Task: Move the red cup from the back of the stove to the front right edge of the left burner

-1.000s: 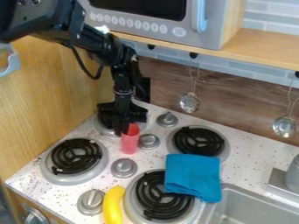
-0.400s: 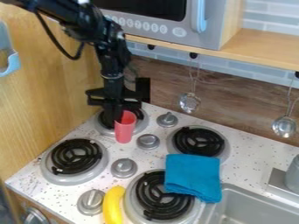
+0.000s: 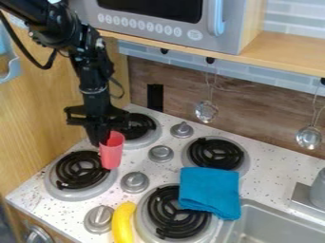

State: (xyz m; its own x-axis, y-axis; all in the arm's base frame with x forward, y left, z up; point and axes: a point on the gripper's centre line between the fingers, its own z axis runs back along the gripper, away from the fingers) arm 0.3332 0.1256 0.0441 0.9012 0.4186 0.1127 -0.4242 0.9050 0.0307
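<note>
In the camera view, your gripper (image 3: 100, 141) hung over the left side of the worktop (image 3: 270, 171), with its fingers closed on the rim of the pink cup (image 3: 111, 154). You had the cup roughly upright, its mouth facing up, in front of the right rim of the left burner (image 3: 79, 170), near the worktop's left edge. Whether its base touched anything, you could not tell.

Behind the gripper, the back burner (image 3: 141, 127) sat near the worktop's back left corner. Four knobs (image 3: 134, 182) ran in a slanting row from the back edge toward the front edge, to the right of your cup. A third burner (image 3: 215, 153) lay farther right near the back edge, and the front burner (image 3: 171, 220) was partly covered by a folded blue cloth (image 3: 208, 190). The banana (image 3: 122, 224) lay just left of that front burner, beside the nearest knob. The sink (image 3: 251, 213) was set into the worktop on the right, next to the cloth.
</note>
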